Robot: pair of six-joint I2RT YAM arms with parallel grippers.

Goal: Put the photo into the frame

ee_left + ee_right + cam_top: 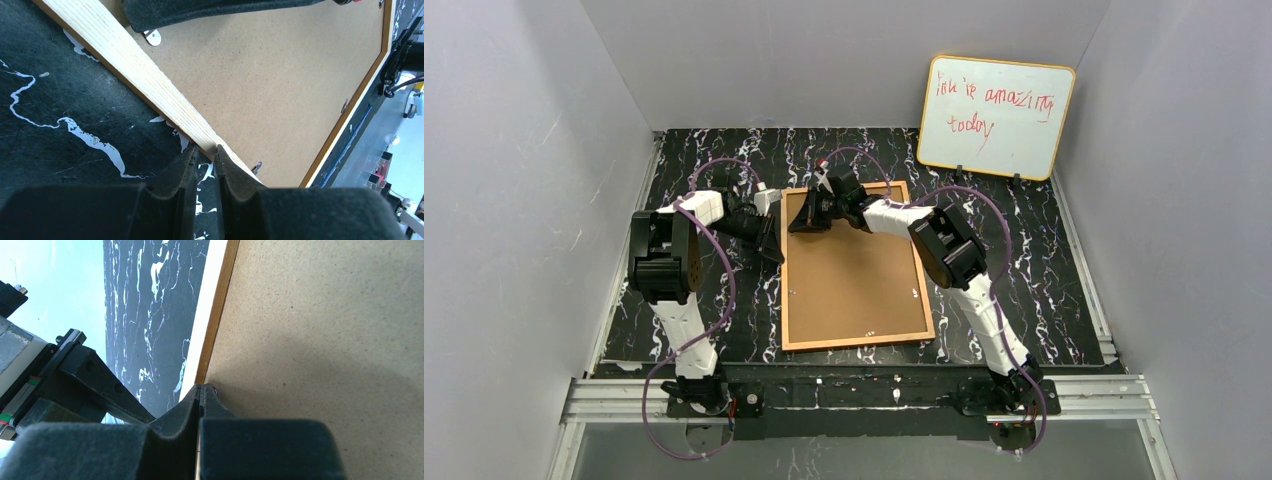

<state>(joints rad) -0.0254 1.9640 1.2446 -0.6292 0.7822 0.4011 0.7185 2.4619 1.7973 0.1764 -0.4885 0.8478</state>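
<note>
The frame lies back-up on the black marbled table, its brown board back facing up inside the thin wooden rim. My left gripper is shut, with a thin slit between its fingers, and its tips rest against the outer side of the frame's left rim. My right gripper is shut at the frame's far left corner. Its tips sit on the seam between the rim and the board back. The photo is out of view.
A yellow-edged whiteboard with red handwriting leans against the back wall at the far right. Small metal tabs sit along the frame's back. Grey walls close in both sides. The right arm reaches across the frame's top.
</note>
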